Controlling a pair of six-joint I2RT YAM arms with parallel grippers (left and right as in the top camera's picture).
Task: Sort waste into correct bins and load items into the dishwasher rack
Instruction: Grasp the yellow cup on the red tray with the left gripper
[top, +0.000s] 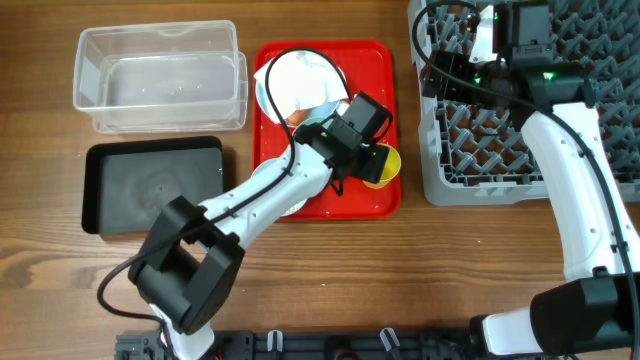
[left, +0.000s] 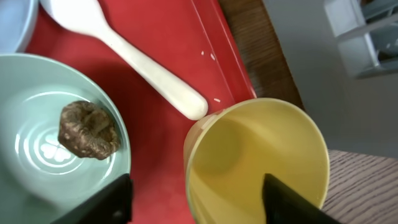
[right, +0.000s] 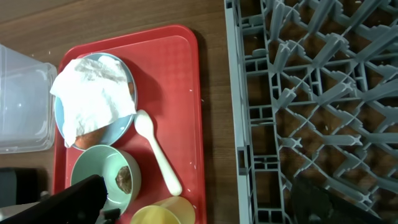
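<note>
The brown wooden tabletop (top: 400, 280) fills the whole picture from above. Four things sit right on it. A clear tub (top: 160, 85) is at the upper left. A black tray (top: 150, 185) lies just below it, close by. A red tray (top: 375, 70) is in the middle, just beside both of them. A big grey rack (top: 480, 170) sits at the upper right, near the red tray but not touching it.

1. table (top: 400, 290) is grainy matt wood;
2. red tray (left: 161, 37), white spoon (left: 143, 63), yellow cup (left: 249, 149): smooth shiny plastic;
3. napkin (right: 93, 93) is crinkly soft paper;
4. rack (right: 236, 93) looks like dull grey plastic;
5. clear tub (top: 160, 80): glossy see-through plastic
</note>
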